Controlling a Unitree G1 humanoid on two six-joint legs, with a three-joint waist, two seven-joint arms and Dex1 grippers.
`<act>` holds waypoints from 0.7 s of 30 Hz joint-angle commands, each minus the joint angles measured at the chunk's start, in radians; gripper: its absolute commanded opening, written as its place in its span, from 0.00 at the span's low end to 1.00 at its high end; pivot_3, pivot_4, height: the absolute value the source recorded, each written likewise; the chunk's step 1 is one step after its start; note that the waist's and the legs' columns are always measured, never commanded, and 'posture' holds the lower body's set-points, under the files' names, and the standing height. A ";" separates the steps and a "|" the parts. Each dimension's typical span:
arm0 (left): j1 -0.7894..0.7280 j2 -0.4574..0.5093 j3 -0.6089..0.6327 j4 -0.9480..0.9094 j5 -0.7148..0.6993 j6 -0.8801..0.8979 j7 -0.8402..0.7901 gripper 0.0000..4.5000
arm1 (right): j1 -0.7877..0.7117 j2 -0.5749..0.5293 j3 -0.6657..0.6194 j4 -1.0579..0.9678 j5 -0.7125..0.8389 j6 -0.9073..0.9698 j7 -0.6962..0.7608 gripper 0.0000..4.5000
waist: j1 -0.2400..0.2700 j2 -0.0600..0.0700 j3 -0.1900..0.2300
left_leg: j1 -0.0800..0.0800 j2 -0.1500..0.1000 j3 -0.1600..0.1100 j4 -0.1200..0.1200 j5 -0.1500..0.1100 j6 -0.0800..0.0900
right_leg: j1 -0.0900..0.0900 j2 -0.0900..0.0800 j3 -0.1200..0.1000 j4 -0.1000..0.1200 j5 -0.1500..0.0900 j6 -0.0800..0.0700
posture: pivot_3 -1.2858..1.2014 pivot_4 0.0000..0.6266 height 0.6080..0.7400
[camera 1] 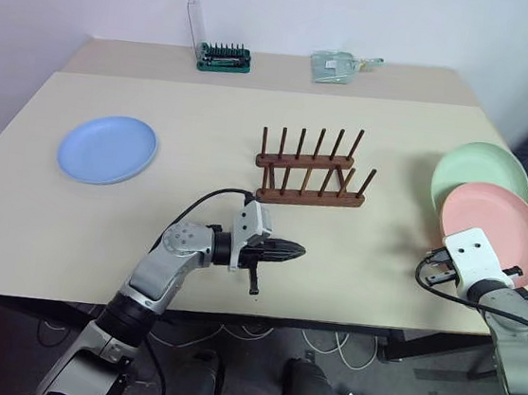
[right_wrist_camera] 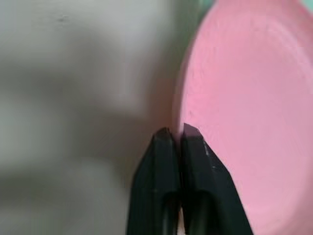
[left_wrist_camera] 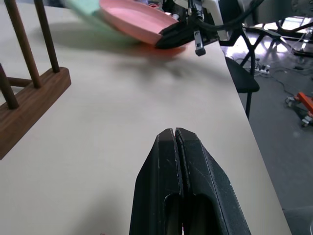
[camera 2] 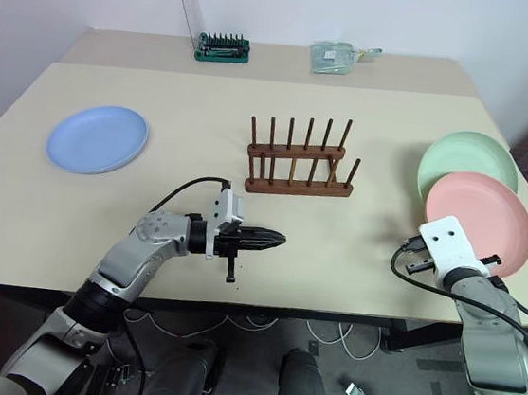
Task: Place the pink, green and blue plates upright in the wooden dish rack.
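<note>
Green bit holder point(camera 1: 225, 57), plastic packet point(camera 1: 334, 66) behind wooden rack point(camera 1: 310, 169).

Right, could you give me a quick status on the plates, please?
Both jaws shut. Right gripper pinches the pink plate rim; it overlaps the green plate. Dish rack empty.

The dark wooden dish rack point(camera 1: 310, 172) stands empty mid-table, its thin pegs upright. The light blue plate point(camera 1: 108, 149) lies flat well off to its left. On the right, the salmon pink plate point(camera 1: 492, 226) overlaps the pale mint green plate point(camera 1: 477, 168).
</note>
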 commanded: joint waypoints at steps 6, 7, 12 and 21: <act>-0.013 -0.012 0.000 0.016 0.000 -0.037 -0.003 0.00 | 0.055 -0.178 -0.146 -0.211 0.048 -0.109 0.196 0.01 | -0.002 0.001 0.000 | 0.000 0.000 0.000 0.000 0.000 0.000 | 0.000 0.000 0.000 0.000 0.000 0.000 | 0.52 0.24 1.00; -0.014 -0.015 0.000 0.020 0.001 -0.040 -0.003 0.00 | 0.039 -0.190 -0.169 -0.235 0.084 -0.132 0.235 0.01 | -0.003 0.001 0.000 | 0.000 0.000 0.000 0.000 0.000 0.000 | 0.000 0.000 0.000 0.000 0.000 0.001 | 0.52 0.24 1.00; -0.019 -0.024 0.004 0.039 0.008 -0.062 0.004 0.00 | -0.179 -0.130 -0.217 -0.284 0.362 -0.068 0.314 0.01 | -0.002 -0.001 0.001 | 0.000 0.000 0.000 0.000 0.000 0.000 | 0.000 0.000 0.000 0.000 0.000 0.001 | 0.52 0.24 1.00; -0.008 -0.025 0.027 0.040 0.007 -0.078 0.029 0.00 | -0.729 0.152 -0.160 -0.070 0.858 0.244 0.218 0.01 | 0.016 -0.001 0.003 | -0.002 0.000 -0.004 -0.001 0.000 0.000 | -0.001 0.000 -0.003 0.000 0.001 -0.001 | 0.52 0.24 1.00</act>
